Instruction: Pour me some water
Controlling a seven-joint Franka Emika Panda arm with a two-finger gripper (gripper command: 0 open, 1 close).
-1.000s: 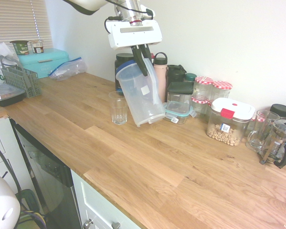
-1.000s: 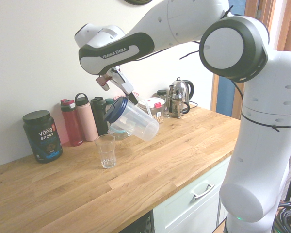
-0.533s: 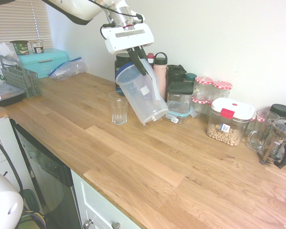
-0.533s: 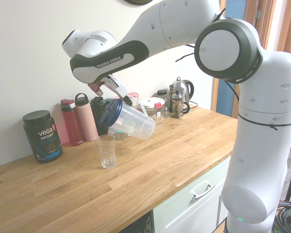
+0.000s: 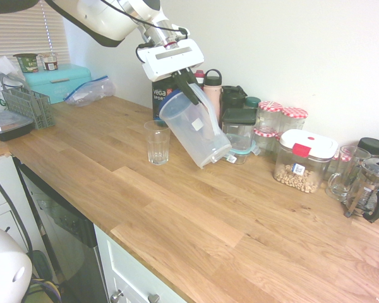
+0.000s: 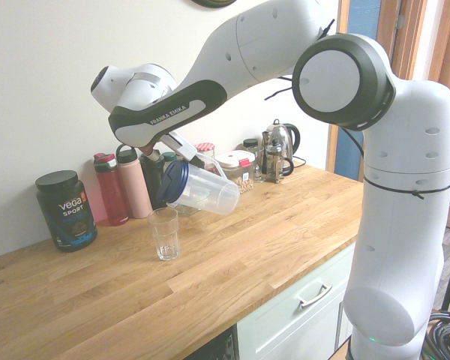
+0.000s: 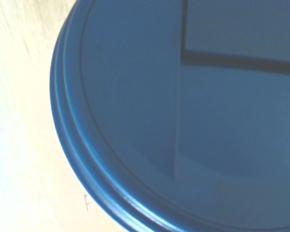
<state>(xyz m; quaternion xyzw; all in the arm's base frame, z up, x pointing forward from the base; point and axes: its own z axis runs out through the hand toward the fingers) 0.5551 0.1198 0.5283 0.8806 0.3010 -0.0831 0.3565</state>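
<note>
A bare stretch of the wooden surface (image 5: pixel 196 214) fills the foreground, and on it stands 1 empty glass (image 5: pixel 156 142), upright. Just above and beside the glass, a clear plastic jug (image 5: pixel 196 129) with a dark blue lid (image 6: pixel 172 182) hangs tilted in the air, its lidded mouth leaning toward the glass and its base lower, away from it. The pincer (image 5: pixel 188 81) is clamped tight on the jug's handle at the lid end. In the wrist view the blue lid (image 7: pixel 183 121) fills nearly the whole picture. The white arm (image 6: pixel 210 82) carrying the jug bears the words "FRANKA EMIKA" on its dark band.

Behind the glass, against the wall, a black tub (image 6: pixel 66 209) reads "vega SPORT". Next to it stand a red bottle (image 6: pixel 110 189) and a pink bottle (image 6: pixel 133 181) with a black cap. Further along the wall are 4 jars with red checked lids (image 5: pixel 281 123), a white-lidded container (image 5: pixel 305 160) of pale nuts or beans, and a coffee press (image 5: pixel 370 189).
</note>
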